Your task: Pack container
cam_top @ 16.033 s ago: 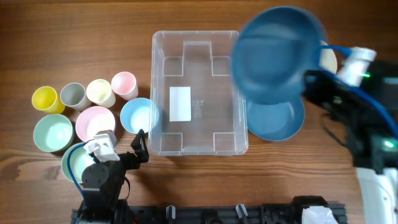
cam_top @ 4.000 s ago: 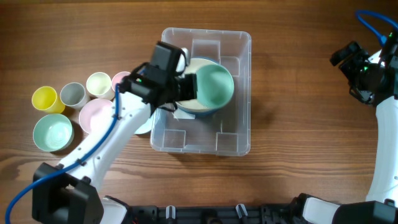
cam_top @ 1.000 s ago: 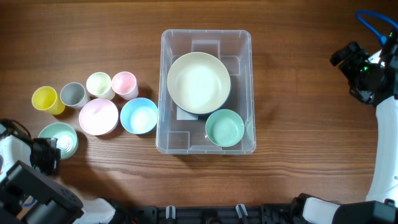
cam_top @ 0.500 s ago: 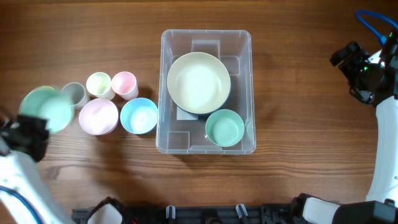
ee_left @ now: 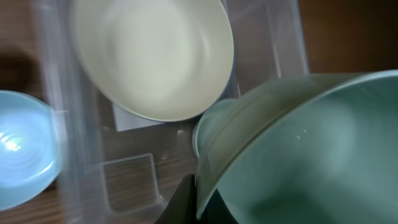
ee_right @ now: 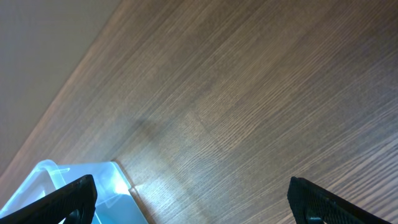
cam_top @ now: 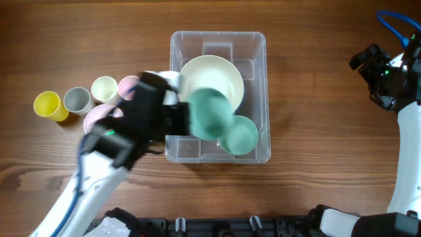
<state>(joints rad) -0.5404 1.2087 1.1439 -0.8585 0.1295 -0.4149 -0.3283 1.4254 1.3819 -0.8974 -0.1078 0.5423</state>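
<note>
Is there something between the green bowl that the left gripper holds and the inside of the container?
No lid or barrier shows. The held green bowl hangs over the open container, above a second green bowl beside the cream bowl.

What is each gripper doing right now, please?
Left gripper: closed on a mint-green bowl, above the container.
Right gripper: open, holding nothing.

The table (cam_top: 329, 145) is dark brown wood with streaky grain; the container (cam_top: 217, 33) is clear, with a cream bowl (cam_top: 210, 82) and a mint-green bowl (cam_top: 241, 138) inside. A duller sea-green bowl (cam_top: 207, 112) shows above them, and at nine o'clock of the container sit a yellow cup (cam_top: 47, 105), a grey cup (cam_top: 77, 100), a pale yellow cup (cam_top: 104, 89) and a pink cup (cam_top: 129, 83).
</note>
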